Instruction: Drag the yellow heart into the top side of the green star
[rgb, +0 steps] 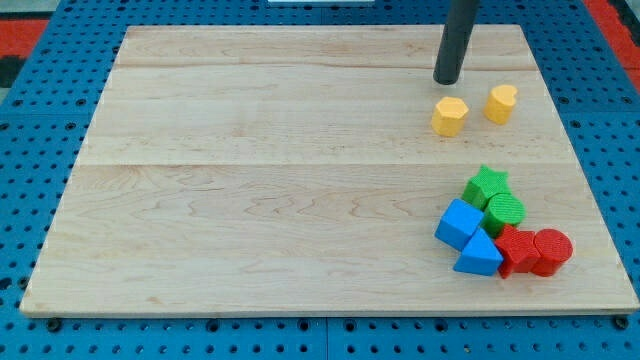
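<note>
Camera view: wooden board (300, 150) on a blue pegboard base, my tip (447, 81) down near the view's top right. No fingers on this rig, just the bare rod, so nothing to open, close or grip.

Two yellow blocks sit just below the tip. The yellow heart (501, 103) is the right one, I think; shape is small and hard to confirm. The yellow hexagon (450, 116) is to its left, closer to the tip, apart from both.

The green star (487, 185) is well below them, at the top of a tight cluster: green round block (505, 211), blue cube (459, 224), blue triangle (479, 256), and two red blocks (533, 251).

Heart is not yet contacted. It lies slightly right of the star's top.

To do it well, probably: swing the tip around above and slightly right of the heart, avoiding the hexagon, then push down-left toward the star's top edge. Go slow near contact so the cluster does not scatter. Risk: an off-centre push spins the heart sideways.
</note>
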